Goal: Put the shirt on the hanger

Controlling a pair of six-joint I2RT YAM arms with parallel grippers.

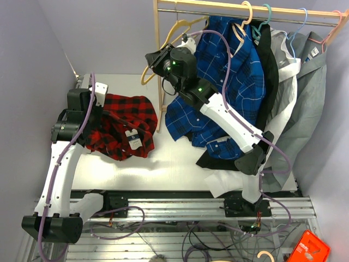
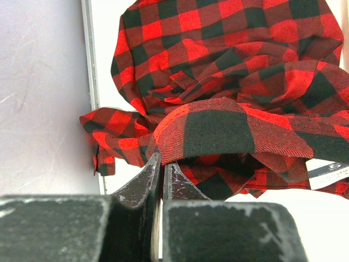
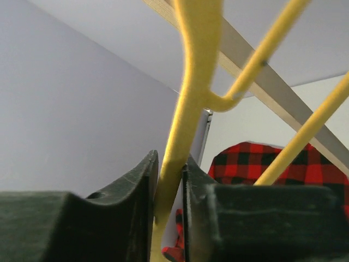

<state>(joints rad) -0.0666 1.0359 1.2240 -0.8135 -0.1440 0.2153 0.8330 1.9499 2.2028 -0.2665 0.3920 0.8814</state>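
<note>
White worktop (image 1: 180,164) runs between pale lilac walls, with both arm bases bolted to a metal rail (image 1: 180,204) at its near edge. An orange object (image 1: 308,248) lies below the rail at the near right.

From the near left, the left arm reaches forward to the shirt (image 1: 128,117), which lies crumpled in a heap on the left side of the worktop, close to the wall. Its white label (image 1: 133,140) faces up on the near edge of the heap. The left fingers (image 2: 144,183) are pressed together, pinching a fold at the shirt's edge.

Farther back, the right arm stretches up and leftward over the worktop. The right fingers (image 3: 139,180) are closing on a thin bar of the hanger (image 3: 188,82), one on each side of it. The hanger is in the air just beside the wooden upright (image 1: 158,65) of a clothes rack, above and to the right of the shirt and apart from it.

Along the rack's top rail (image 1: 245,6) at the far right hang a blue plaid shirt (image 1: 240,71) and a grey shirt (image 1: 311,98).
</note>
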